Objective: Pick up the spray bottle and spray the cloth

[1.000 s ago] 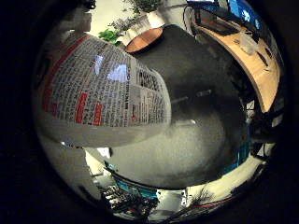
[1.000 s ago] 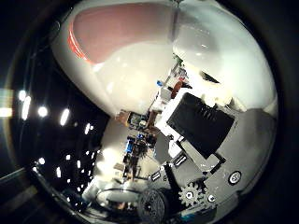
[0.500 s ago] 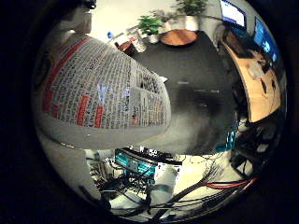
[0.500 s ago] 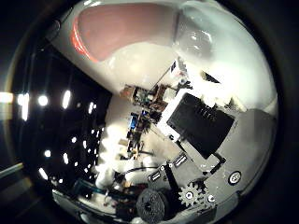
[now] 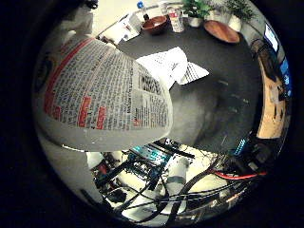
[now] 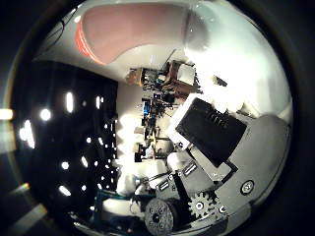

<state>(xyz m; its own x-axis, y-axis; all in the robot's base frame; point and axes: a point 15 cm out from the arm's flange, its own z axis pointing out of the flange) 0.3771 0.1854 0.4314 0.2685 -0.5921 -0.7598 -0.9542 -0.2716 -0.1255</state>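
White plastic fills my palm: the spray bottle sits right against it, lifted clear of the dark table, with my hand curled round its body. The cloth lies crumpled on that table, near the wooden bowl and well apart from the bottle. I judge the risk is a wasted spray: I cannot see the nozzle, so it may point wide of the cloth. Squeezing could also twist the smooth bottle in my grip.

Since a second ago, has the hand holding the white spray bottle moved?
Yes. The hand swung with the white spray bottle toward the white cloth on the dark table.
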